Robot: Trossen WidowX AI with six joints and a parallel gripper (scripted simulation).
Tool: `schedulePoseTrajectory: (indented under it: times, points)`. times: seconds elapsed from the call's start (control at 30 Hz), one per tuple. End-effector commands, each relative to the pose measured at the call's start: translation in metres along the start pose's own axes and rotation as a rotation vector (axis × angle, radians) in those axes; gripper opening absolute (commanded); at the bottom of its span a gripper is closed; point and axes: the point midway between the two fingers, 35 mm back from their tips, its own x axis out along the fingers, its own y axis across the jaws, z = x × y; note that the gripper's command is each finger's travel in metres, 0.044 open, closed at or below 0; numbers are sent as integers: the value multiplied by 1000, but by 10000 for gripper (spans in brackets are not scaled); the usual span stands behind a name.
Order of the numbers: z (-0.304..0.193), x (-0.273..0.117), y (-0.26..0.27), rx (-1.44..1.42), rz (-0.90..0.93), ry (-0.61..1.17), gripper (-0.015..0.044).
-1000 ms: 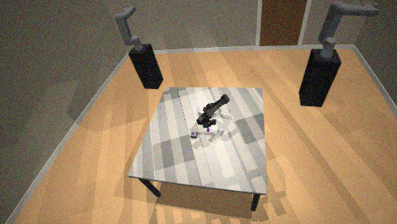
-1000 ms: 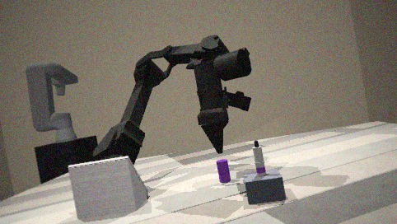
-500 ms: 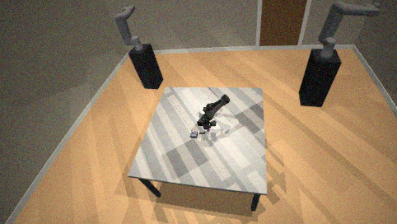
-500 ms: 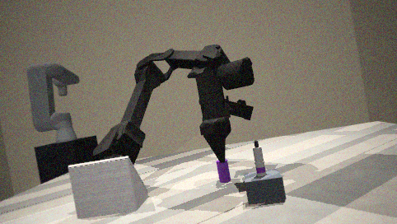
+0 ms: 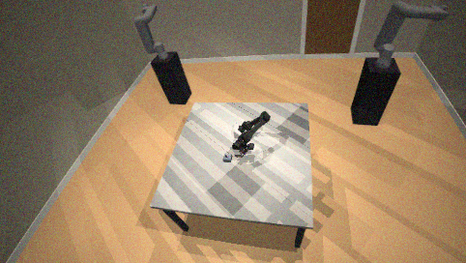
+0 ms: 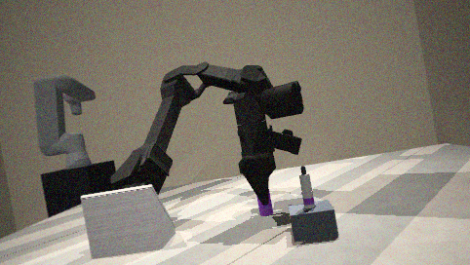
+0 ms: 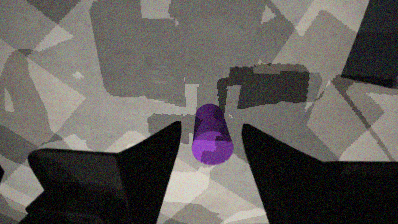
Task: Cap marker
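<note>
Purple cap (image 6: 265,207) (image 7: 212,145) | wrist: between open hand's fingers | exterior: partly hidden

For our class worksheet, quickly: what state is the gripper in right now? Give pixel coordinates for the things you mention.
Gripper (image 6: 263,201) (image 7: 211,127): open, holding nothing; its black fingers stand either side of the upright purple cylindrical cap (image 6: 264,209) (image 7: 212,147).

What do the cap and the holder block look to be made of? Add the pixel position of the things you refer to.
The purple cap (image 6: 264,208) (image 7: 212,149) looks like smooth plastic, perhaps satin: even, saturated colour without grain. The holder block (image 6: 314,226) (image 5: 226,160) could be painted metal or plastic; its flat blue-grey faces show no grain, leaving that open.
</note>
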Motion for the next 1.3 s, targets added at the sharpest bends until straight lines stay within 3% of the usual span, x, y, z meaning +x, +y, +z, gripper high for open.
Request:
schedulePoseTrajectory:
  times: [0.0,0.17,0.33,0.6,0.67,1.27]
  points:
    - [-3,9,1,6,6,4,234]
    - [-3,13,1,6,7,5,234]
    - [-4,13,1,6,6,5,103]
    - [-4,13,1,6,6,5,50]
    - [-3,12,0,6,6,5,0]
    - [-1,-30,-1,10,2,4,0]
